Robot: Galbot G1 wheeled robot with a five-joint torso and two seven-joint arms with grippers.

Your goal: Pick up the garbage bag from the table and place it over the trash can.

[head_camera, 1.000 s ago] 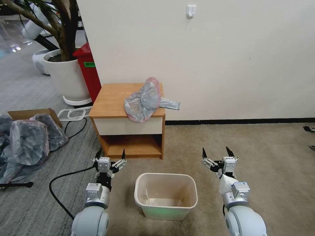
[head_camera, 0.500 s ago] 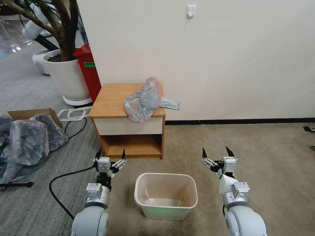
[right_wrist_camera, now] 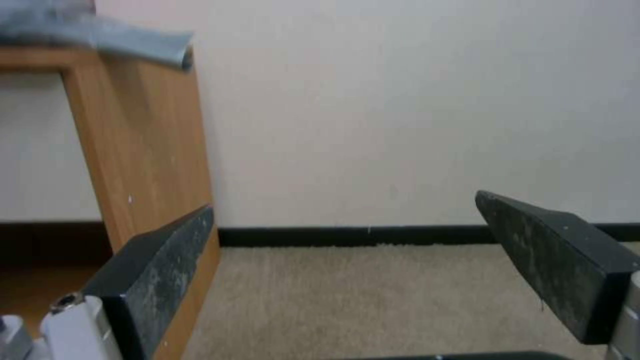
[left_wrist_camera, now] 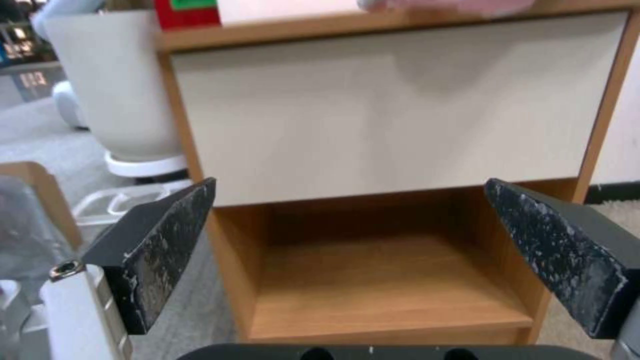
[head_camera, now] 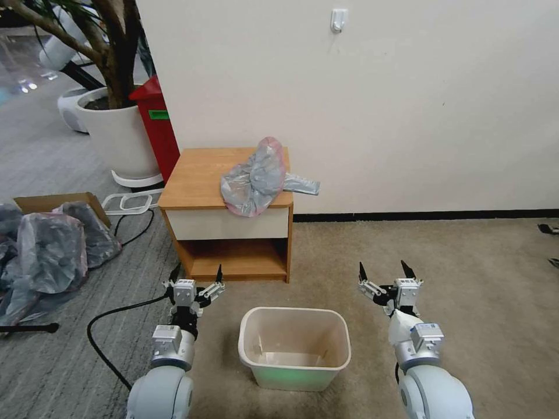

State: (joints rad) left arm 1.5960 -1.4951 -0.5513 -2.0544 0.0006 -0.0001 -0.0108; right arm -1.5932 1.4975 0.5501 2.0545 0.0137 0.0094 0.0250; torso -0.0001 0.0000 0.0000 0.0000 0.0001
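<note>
The garbage bag [head_camera: 256, 179], grey and translucent with a pink rim, lies crumpled on the right side of the table [head_camera: 198, 174], with a tail hanging past the right edge [right_wrist_camera: 133, 42]. The cream trash can [head_camera: 294, 347] stands on the carpet in front of the table, between my arms. My left gripper [head_camera: 197, 272] is open, low on the left of the can, facing the table's drawer front [left_wrist_camera: 393, 110] and lower shelf [left_wrist_camera: 380, 290]. My right gripper [head_camera: 384, 270] is open too, low on the right of the can. Both hold nothing.
A red bin [head_camera: 156, 125] and a large white plant pot [head_camera: 119, 137] stand behind the table on the left. A heap of grey bags [head_camera: 49, 256] and a cardboard box [head_camera: 55, 202] lie on the floor at far left. A black cable [head_camera: 108, 326] runs near my left arm.
</note>
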